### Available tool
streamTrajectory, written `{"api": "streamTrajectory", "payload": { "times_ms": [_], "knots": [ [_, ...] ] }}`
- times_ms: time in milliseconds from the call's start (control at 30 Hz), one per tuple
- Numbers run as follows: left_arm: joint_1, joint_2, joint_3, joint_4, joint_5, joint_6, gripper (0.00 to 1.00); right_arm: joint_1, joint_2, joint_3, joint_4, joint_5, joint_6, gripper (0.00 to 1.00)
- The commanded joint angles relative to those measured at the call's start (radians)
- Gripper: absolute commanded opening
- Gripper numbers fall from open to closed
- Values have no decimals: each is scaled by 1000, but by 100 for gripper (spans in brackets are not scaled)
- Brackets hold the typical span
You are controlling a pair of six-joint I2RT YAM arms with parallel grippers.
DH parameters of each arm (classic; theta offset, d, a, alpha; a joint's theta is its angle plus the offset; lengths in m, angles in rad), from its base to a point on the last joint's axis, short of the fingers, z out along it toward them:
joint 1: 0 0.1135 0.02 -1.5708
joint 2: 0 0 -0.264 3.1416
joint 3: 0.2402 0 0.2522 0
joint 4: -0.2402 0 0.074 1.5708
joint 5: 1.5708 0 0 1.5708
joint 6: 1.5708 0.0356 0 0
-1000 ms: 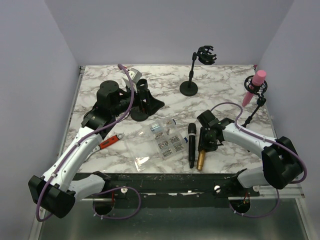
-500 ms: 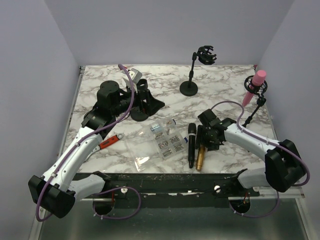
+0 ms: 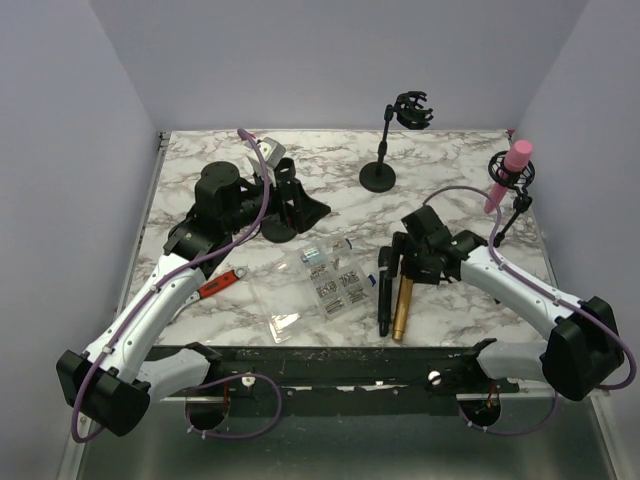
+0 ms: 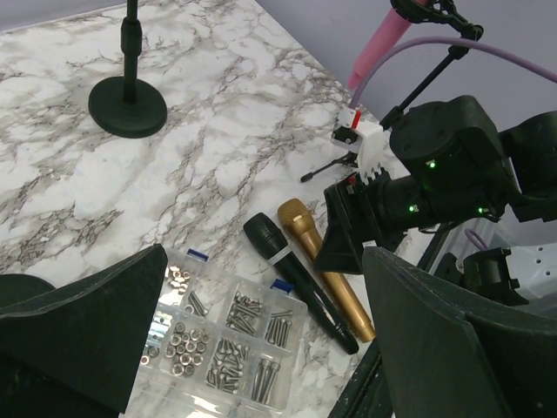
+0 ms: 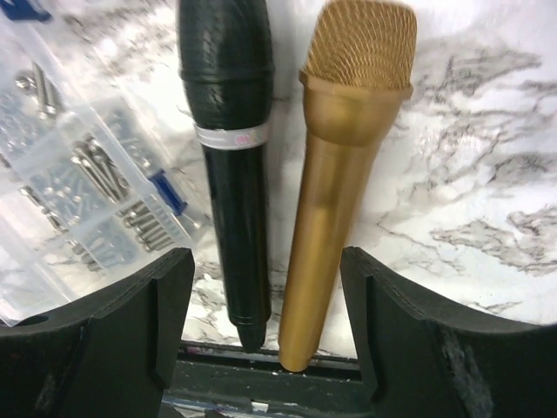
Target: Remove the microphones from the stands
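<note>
Robotics lab test cell

Plain lavender walls (image 3: 300, 60) are closing in a marble-patterned table (image 3: 450, 165) on three sides. Two white-and-black robot arms (image 3: 150, 310) are sitting bolted at its near edge, purple cables (image 3: 267, 180) are looping along them, and staged props, an empty microphone stand (image 3: 378, 175) and a clear box of screws (image 3: 325, 280), are lying about.

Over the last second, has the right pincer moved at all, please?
Yes. The right pincer has pulled back toward the far edge, uncovering more of the gold microphone, which has stayed put.
</note>
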Motion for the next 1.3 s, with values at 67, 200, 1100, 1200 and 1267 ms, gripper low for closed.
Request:
{"api": "streamTrajectory", "payload": {
  "times_ms": [67,200,1100,1200,1267],
  "knots": [
    [-11,2,11,-22,-6,13,99,7,54,181,-29,133,-87,75],
    [-12,-7,11,-23,-8,14,99,7,126,341,-45,226,-146,74],
    [-26,-44,6,-25,-40,27,99,3,856,1491,268,669,-802,71],
    [-26,-41,6,-27,-43,30,98,-8,872,1485,338,671,-834,73],
    [-26,-38,6,-29,-44,30,99,-18,878,1484,355,654,-823,73]
  ]
}}
